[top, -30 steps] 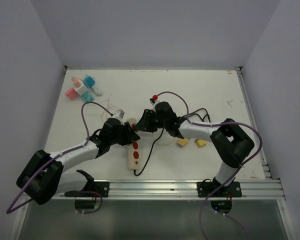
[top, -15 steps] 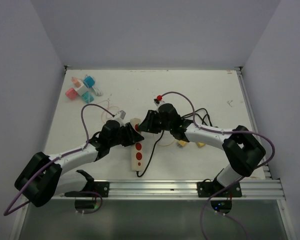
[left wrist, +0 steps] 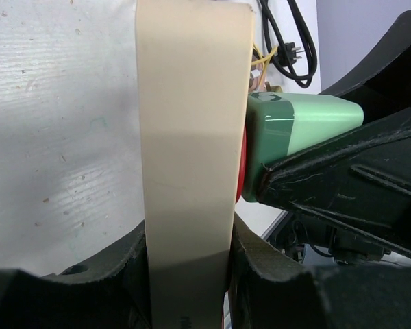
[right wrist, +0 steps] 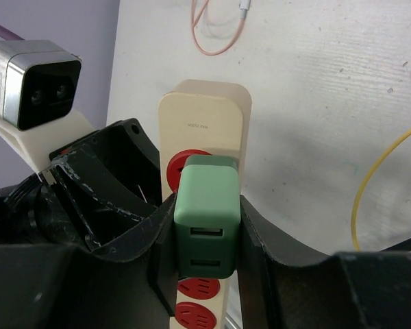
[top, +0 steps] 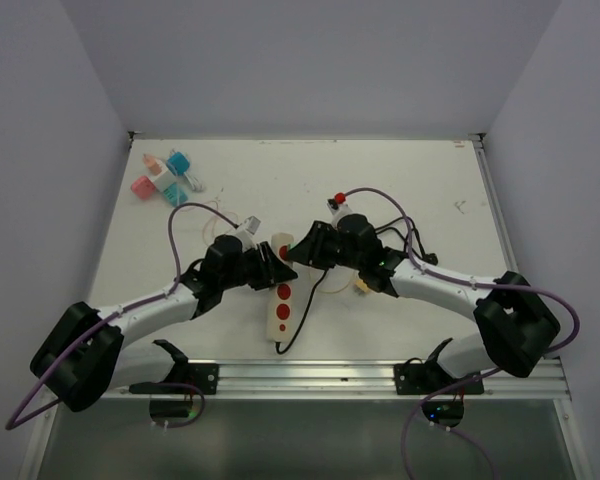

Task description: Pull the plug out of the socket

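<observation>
Green plug, with two slots in its face, sits against the end one of four red outlets on the cream socket strip; the strip is held up above mid-counter, well clear of every edge; right gripper clamps the plug's sides; left gripper clamps the strip; the strip's small print is unreadable.

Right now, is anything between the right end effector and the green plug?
No, nothing. In the right wrist view the right end effector squeezes straight against both sides of the green plug, which sits in the cream power strip.
</observation>
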